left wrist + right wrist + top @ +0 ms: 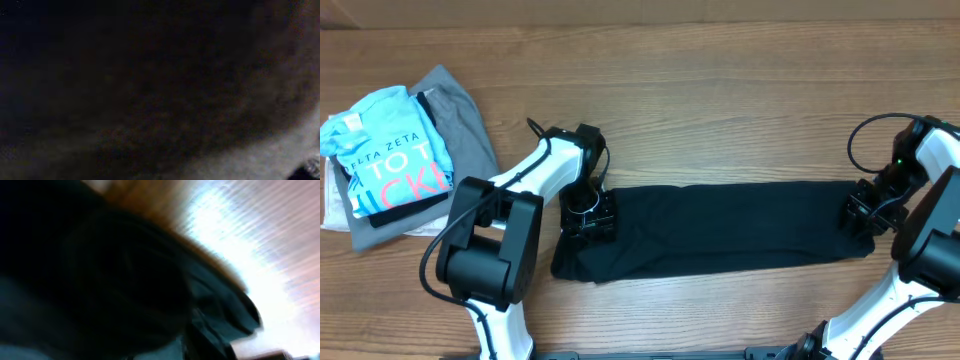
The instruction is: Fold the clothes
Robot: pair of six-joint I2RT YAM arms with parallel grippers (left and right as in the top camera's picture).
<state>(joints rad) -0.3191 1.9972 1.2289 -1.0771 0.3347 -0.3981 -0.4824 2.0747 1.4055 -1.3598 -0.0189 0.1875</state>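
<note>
**Black T-shirt lies in a long band between two claws**

The black T-shirt [720,228] is spread flat across the middle of the table [720,90], folded into a long, narrow band running left to right. Its top and bottom edges are fairly straight. The left end bulges lower and looks rumpled, and the right end is cut squarer. The cloth is soft, matte and plain.

The left claw [588,215] is set down on the band's left end and the right claw [860,215] on its right end, both touching the fabric. From above, black fingers merge with black cloth, so for either claw I cannot tell how far it is open or whether it has hold of the shirt.

The table is brown wood with a fine grain running across it. Nothing of the room shows beyond it. Both arms have white links and black joints, and their bases are cut off at the lower edge.

Well apart, at the far left, a light blue shirt [385,140] with white and pink lettering lies on a plain grey garment [470,120], and the pile runs off the edge of the view.

Both wrist views are too close and blurred to read. The left one is almost wholly dark, and the right one shows a dark mass against bright, streaked wood.
</note>
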